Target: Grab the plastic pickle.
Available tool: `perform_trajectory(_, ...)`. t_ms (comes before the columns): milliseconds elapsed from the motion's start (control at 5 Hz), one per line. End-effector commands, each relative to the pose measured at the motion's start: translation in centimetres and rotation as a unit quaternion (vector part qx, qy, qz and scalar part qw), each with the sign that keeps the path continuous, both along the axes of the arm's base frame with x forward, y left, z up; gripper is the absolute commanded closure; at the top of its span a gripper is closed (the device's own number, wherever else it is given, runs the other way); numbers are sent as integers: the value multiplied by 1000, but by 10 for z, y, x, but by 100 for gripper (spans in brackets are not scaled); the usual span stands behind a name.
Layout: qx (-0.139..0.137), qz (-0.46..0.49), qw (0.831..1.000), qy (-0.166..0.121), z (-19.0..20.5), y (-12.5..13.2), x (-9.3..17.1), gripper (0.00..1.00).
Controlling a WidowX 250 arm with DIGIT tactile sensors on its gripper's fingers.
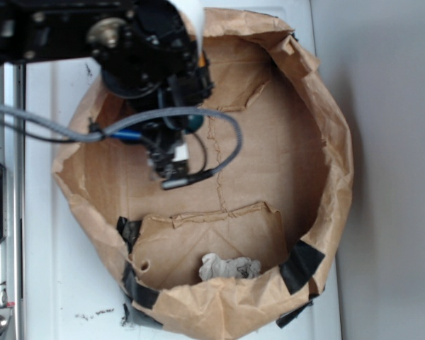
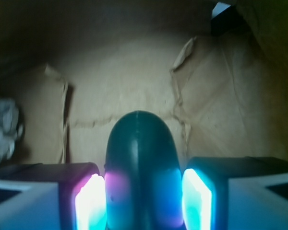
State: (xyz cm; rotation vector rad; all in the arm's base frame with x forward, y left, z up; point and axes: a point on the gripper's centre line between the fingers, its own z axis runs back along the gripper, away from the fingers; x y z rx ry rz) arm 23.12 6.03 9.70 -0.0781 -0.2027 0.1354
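1. the pincer (image 2: pixel 144 201) pinches the plastic pickle (image 2: pixel 140 163) between its glowing pads (image 2: pixel 92 203), low in the wrist frame.
2. this happens inside the brown paper bag (image 1: pixel 319 142), upper left of centre.
3. a white paper wad (image 1: pixel 230 268) lies near the bag's lower wall.

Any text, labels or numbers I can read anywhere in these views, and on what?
None.
Paper bag: bare brown paper and black tape.
Pickle between the hand's pads: plain.
Paper wad: no print visible.
Dark specks on the table: not lettering.
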Motion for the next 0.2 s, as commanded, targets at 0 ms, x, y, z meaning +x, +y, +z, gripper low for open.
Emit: perform_trajectory(0, 61, -96, 991, -69, 23, -19, -35, 100)
